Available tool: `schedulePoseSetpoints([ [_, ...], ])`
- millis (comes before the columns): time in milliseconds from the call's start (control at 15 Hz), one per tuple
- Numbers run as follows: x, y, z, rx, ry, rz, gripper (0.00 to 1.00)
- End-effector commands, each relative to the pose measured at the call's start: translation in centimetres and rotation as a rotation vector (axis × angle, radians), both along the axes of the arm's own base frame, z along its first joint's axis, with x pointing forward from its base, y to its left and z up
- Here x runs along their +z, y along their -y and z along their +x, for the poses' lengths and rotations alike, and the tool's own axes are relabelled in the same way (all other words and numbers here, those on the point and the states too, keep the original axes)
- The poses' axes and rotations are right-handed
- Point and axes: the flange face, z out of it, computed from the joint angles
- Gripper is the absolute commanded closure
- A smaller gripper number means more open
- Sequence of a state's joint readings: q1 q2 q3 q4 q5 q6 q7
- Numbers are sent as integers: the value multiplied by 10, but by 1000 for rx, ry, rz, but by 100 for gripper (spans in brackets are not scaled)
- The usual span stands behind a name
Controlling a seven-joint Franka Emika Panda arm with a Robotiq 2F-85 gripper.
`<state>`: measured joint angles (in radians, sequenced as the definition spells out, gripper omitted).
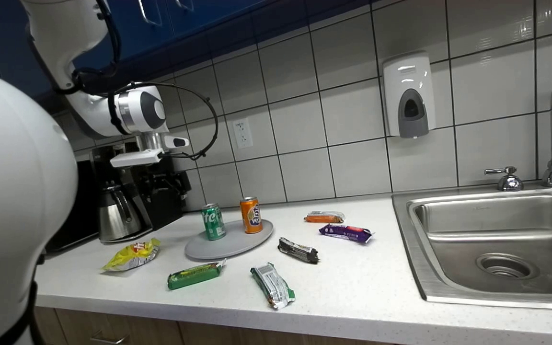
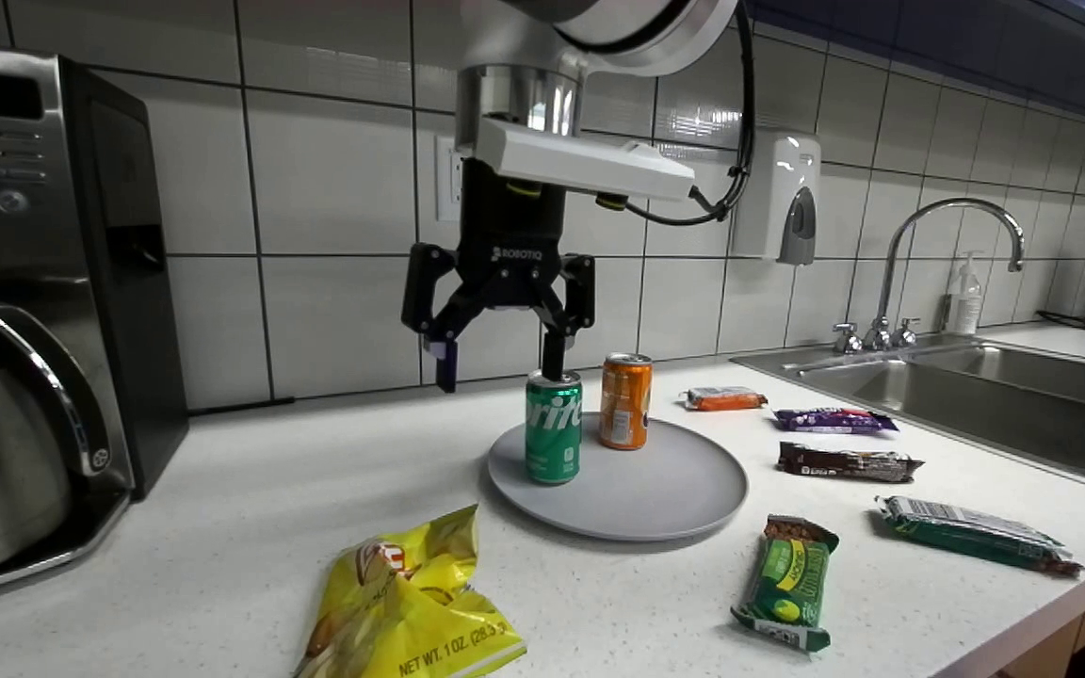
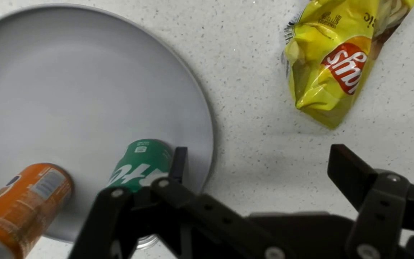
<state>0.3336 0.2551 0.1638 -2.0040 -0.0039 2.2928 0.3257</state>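
My gripper (image 2: pixel 500 377) is open and empty above the counter. In an exterior view its right finger ends at the top of a green Sprite can (image 2: pixel 553 428); I cannot tell whether they touch. In the wrist view the left finger of the gripper (image 3: pixel 259 154) hides part of the Sprite can (image 3: pixel 142 154). The can stands upright on a round grey plate (image 2: pixel 655 504), near its edge. An orange Fanta can (image 2: pixel 625 403) stands upright beside it on the plate. A yellow Lay's bag (image 3: pixel 331 68) lies on the counter, apart from the plate; it shows in both exterior views.
A green bar (image 1: pixel 194 275), a silver-green bar (image 1: pixel 272 286), a dark bar (image 1: pixel 298 250), a purple bar (image 1: pixel 346 233) and an orange bar (image 1: pixel 324 217) lie on the counter. A coffee maker (image 2: pixel 95 282) stands at one end, a steel sink (image 1: pixel 412 249) at the other. A tiled wall stands behind.
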Motion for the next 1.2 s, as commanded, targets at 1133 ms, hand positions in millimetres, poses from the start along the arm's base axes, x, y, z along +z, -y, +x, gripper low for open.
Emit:
schedulePoseSetpoints([
  [1133,2,105,37,-164,-55,-36,0],
])
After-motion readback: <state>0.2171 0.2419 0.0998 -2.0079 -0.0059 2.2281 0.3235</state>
